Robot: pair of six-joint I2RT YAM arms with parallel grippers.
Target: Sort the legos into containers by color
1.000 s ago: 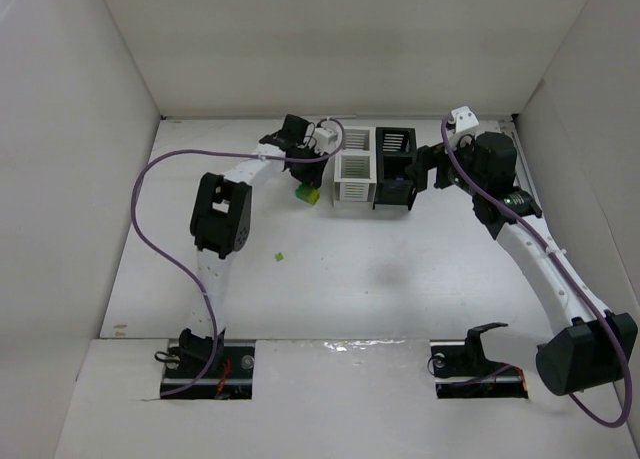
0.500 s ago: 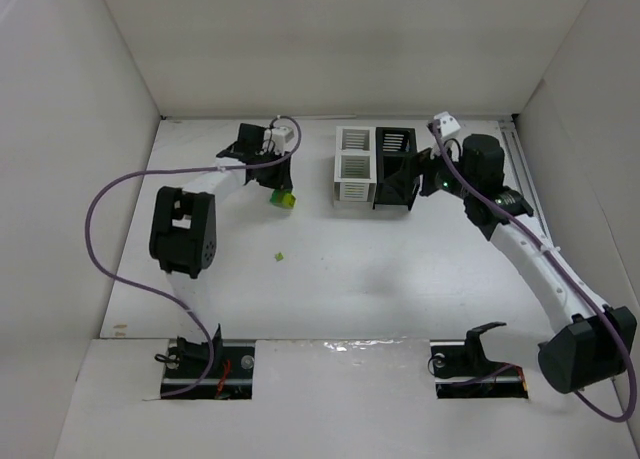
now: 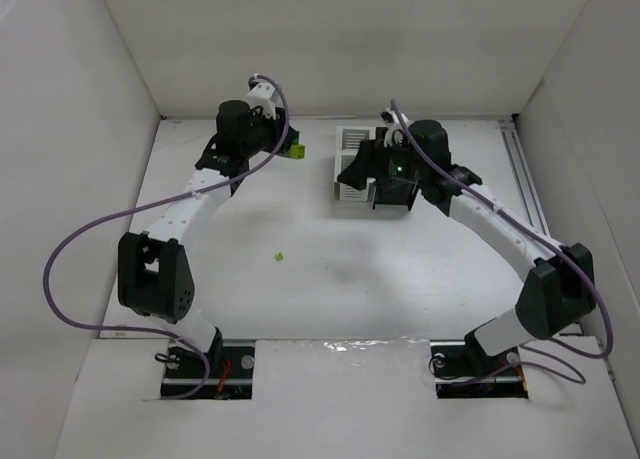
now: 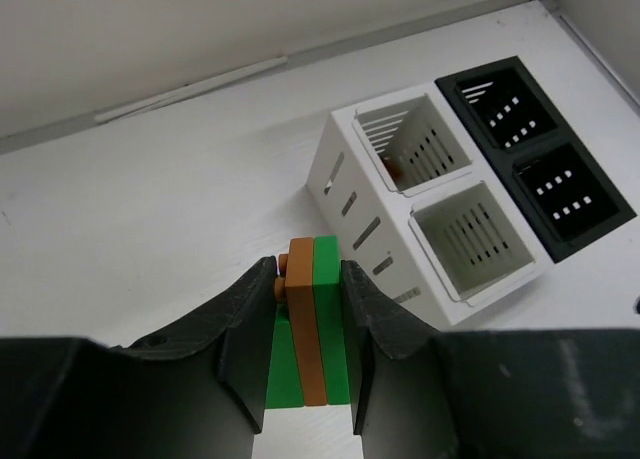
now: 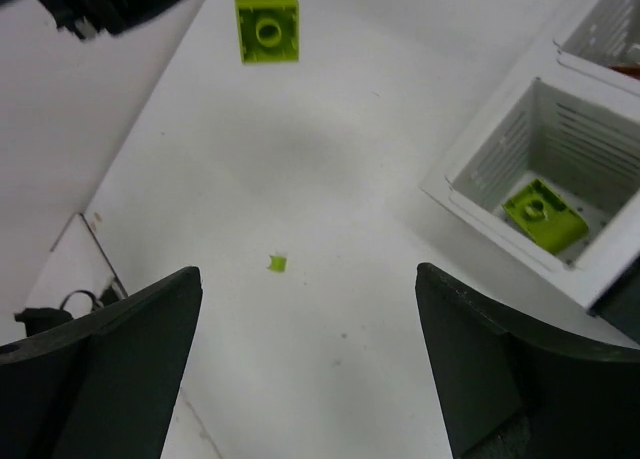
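Our left gripper is clamped on a joined stack of green and orange-brown legos, held in the air left of the containers. Our right gripper hangs over them, spread wide and holding nothing. The stack mixes colours, so we should split it before dropping anything.

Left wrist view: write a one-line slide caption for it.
Left gripper clamps a green and orange-brown lego stack, facing the four joined slatted bins.
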